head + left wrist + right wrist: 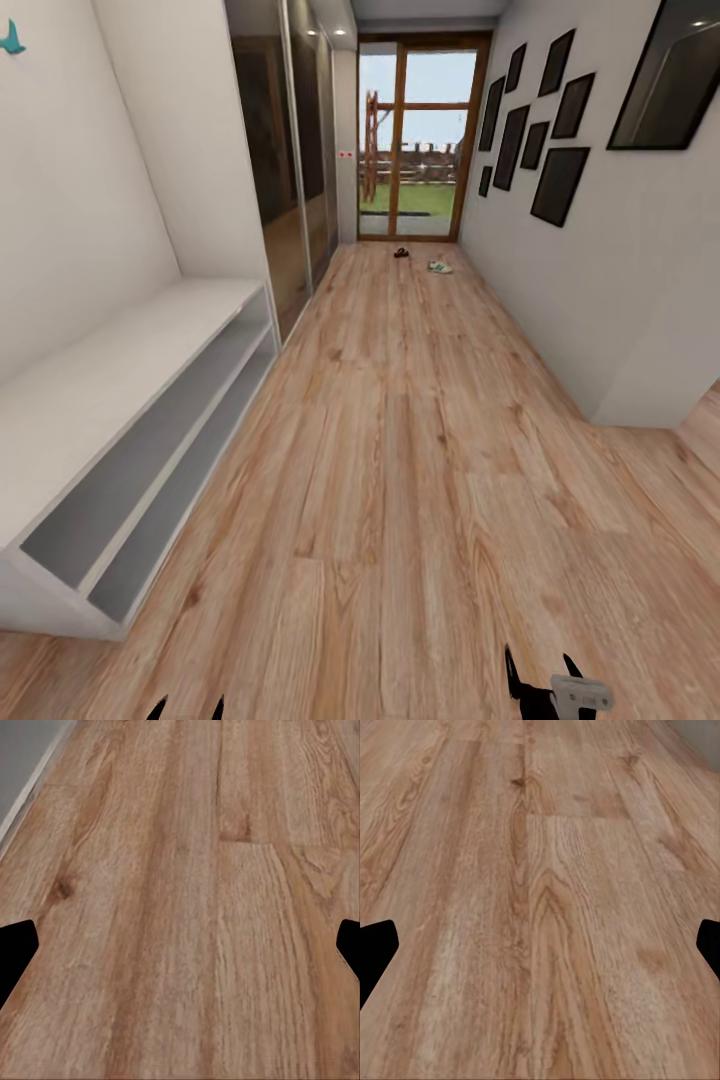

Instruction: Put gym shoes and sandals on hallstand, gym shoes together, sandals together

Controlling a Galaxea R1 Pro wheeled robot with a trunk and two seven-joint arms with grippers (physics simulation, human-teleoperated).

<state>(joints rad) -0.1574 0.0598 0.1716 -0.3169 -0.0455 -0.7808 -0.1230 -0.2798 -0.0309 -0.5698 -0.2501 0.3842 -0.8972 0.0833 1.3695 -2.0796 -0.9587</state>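
Observation:
Far down the corridor floor [400, 420], near the glass door, lies a white gym shoe [439, 267] with a green stripe; whether a second one is beside it is too small to tell. A small dark brown sandal [401, 252] lies just left of it and farther back. The pale grey-white hallstand [120, 400] runs along the left wall, its bench top and two shelf levels bare. My left gripper [186, 710] and right gripper [544, 680] hang low at the bottom edge, both open over bare planks, with black fingertips [16, 952] wide apart and nothing between them.
Mirrored wardrobe doors [290, 160] line the left wall past the hallstand. Black picture frames [545, 120] hang on the right wall, which ends at a corner [610, 420] opening to the right. A glass door [420, 140] closes the corridor's far end.

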